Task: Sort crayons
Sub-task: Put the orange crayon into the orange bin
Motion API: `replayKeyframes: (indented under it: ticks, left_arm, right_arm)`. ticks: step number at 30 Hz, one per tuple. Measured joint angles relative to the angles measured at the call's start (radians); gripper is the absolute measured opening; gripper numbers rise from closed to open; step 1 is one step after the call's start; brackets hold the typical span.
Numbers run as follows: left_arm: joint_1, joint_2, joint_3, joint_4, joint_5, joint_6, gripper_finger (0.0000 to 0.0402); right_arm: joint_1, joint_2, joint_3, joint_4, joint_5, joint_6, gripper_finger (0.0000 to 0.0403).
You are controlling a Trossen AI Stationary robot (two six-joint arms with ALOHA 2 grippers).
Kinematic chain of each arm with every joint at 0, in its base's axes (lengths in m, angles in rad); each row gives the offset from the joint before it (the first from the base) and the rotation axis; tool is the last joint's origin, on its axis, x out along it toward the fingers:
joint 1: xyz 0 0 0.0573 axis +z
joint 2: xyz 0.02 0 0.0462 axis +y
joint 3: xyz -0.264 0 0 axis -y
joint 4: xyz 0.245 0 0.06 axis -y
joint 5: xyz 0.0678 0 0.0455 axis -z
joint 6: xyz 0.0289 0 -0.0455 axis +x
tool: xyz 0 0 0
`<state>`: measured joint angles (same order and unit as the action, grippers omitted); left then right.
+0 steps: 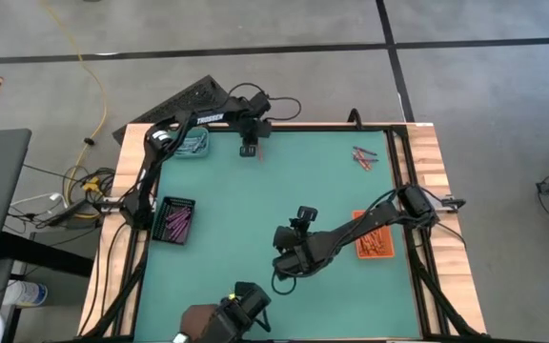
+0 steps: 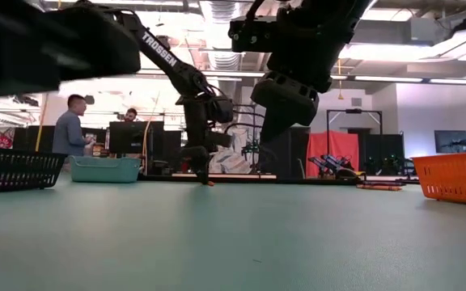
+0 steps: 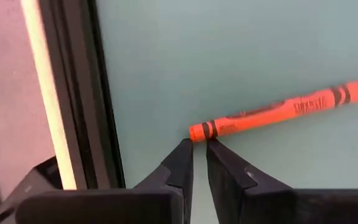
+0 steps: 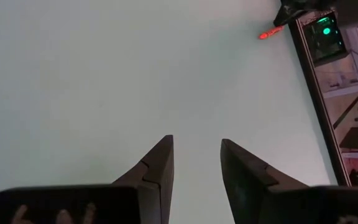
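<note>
We are looking down on a green table [image 1: 255, 219] with a wooden border, where two dark robot arms are working among three small trays and scattered crayons. The left arm is reaching along the far edge, its gripper [image 3: 199, 149] lowered to the surface just beside the black rail at the table's rim; its two fingers are drawn nearly together, only a thin gap between them, with their tips meeting one end of an orange crayon [image 3: 284, 109] lying flat on the green. We can see that that end is not actually being pinched. The right arm is stretching in from the right side toward the middle of the table, and its gripper [image 4: 194, 152] is hanging above bare green with the fingers spread apart and nothing between them. We are seeing the orange tray [image 1: 374, 240] sitting near the right edge under that arm, with orange crayons in it, the black tray [image 1: 175, 217] standing near the left edge with purple crayons [image 1: 177, 223] inside, and the teal tray [image 1: 194, 144] resting at the far left corner. A small loose cluster of crayons [image 1: 364, 155] is lying near the far right corner, well apart from both grippers. Beyond the table, a person [image 2: 72, 125] is standing in the room.
</note>
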<state>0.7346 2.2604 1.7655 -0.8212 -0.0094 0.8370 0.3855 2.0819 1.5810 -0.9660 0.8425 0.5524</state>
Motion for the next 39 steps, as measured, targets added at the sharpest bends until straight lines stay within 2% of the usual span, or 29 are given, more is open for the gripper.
replayKeyframes:
  ticks: [4, 7, 14, 18, 26, 34, 39]
  left_arm:
    - [-0.013, 0.003, 0.053, -0.082, -0.086, 0.003, 0.0054]
    - [-0.023, 0.003, 0.09, -0.082, -0.137, 0.009, 0.0081]
    - [-0.069, 0.0, 0.104, -0.14, -0.064, 0.169, 0.0126]
    - [-0.089, 0.002, 0.091, -0.131, -0.02, 0.298, 0.0128]
    - [-0.11, 0.002, 0.092, -0.097, 0.027, 0.422, 0.0128]
    - [-0.119, 0.002, 0.086, -0.117, 0.031, 0.43, 0.0128]
    - [-0.119, -0.004, 0.006, -0.067, 0.028, 0.44, 0.0128]
  right_arm:
    - [0.0, 0.0, 0.0, -0.006, 0.0, 0.0, 0.0132]
    - [0.0, 0.0, 0.0, -0.015, 0.0, -0.001, 0.0132]
    - [0.001, 0.0, 0.0, -0.031, 0.001, -0.003, 0.0132]
    - [0.02, 0.0, 0.0, -0.086, -0.002, 0.028, 0.0132]
    - [0.098, 0.0, 0.001, -0.294, 0.012, 0.257, 0.0132]
    - [0.136, 0.0, 0.001, -0.399, 0.02, 0.394, 0.0132]
    - [0.146, 0.0, 0.001, -0.399, 0.02, 0.412, 0.0132]
